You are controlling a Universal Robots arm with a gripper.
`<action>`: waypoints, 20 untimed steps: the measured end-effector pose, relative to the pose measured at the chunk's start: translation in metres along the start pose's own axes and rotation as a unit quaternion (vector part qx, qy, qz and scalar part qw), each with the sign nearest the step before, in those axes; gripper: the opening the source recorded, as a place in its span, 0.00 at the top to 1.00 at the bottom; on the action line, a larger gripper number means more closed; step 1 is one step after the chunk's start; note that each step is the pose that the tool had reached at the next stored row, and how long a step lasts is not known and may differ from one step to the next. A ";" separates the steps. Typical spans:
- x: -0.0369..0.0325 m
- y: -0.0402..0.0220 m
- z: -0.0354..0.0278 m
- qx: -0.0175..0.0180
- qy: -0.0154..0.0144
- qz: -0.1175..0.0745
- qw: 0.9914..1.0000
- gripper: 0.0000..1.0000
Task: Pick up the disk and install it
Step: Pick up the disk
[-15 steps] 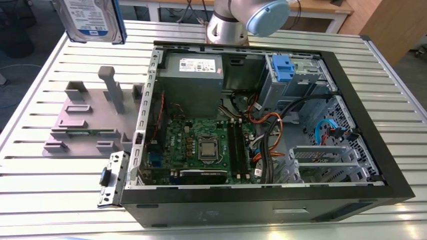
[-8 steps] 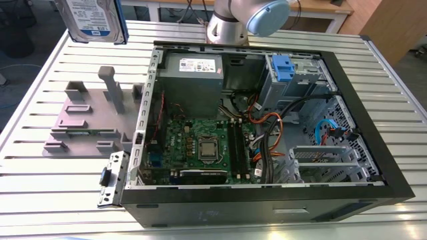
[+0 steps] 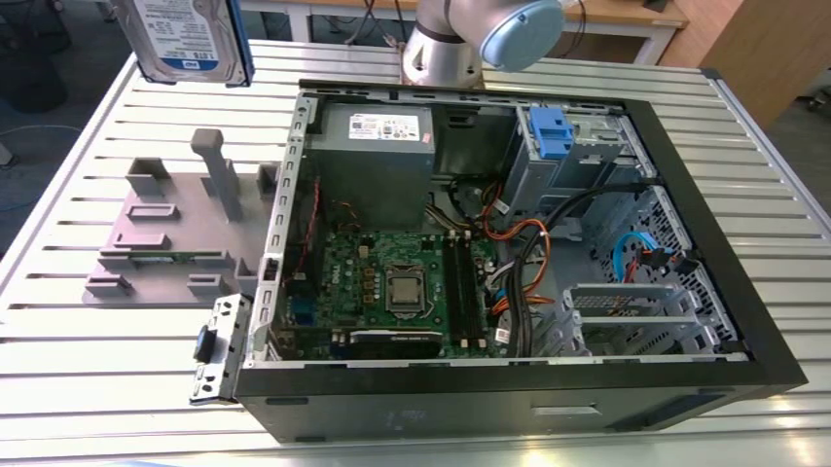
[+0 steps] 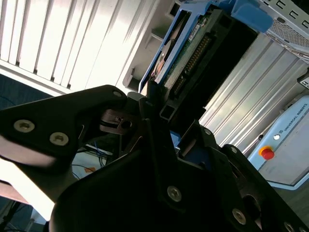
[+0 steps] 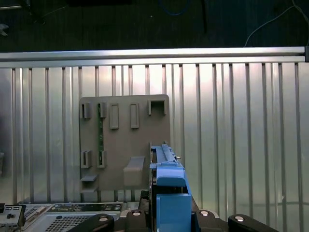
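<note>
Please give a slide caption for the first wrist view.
The gripper holds the disk over the slatted table and grey stand.

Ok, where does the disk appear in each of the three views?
Exterior view: the disk, label showing, at the top of the exterior view's left.
Second wrist view: the disk edge-on, clamped in the pincer.
First wrist view: the disk's blue carrier, in front of the grey stand.
Shared landmark: the grey stand, also in the exterior view.
</note>
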State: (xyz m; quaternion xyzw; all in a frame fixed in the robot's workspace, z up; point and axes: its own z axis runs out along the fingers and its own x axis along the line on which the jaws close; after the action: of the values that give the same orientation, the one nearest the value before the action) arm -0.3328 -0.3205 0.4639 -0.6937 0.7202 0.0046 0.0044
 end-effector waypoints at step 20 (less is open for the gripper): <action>-0.0003 -0.0089 0.0000 0.000 0.001 0.000 1.000 0.64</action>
State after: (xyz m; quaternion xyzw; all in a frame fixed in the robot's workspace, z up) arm -0.3238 -0.3205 0.4639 -0.6937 0.7203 0.0037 0.0035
